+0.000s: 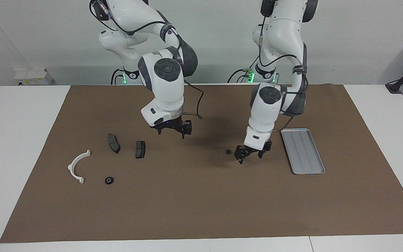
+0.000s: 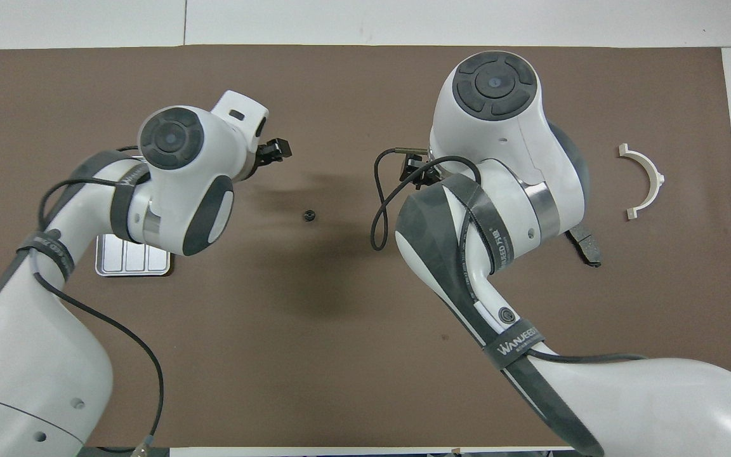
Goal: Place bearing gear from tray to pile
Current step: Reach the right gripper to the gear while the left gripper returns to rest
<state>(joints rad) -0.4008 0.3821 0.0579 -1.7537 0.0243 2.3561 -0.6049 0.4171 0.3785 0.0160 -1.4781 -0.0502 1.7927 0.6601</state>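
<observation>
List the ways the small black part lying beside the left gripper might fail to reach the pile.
1. The bearing gear lies on the mat close to the open left gripper. A finger may clip it as the arm moves, and a round part could roll.
2. The open right gripper hangs over the mat between the gear and the pile. The part is small and low, so a pinch may miss or skid it.
3. Setting it down could knock the nearest brake pad.

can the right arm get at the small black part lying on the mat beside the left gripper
Probably yes. The small black part lies bare on the mat, nothing on or against it. The right gripper hangs open over the mat middle; only the left gripper, open close beside the part, might crowd it.
</observation>
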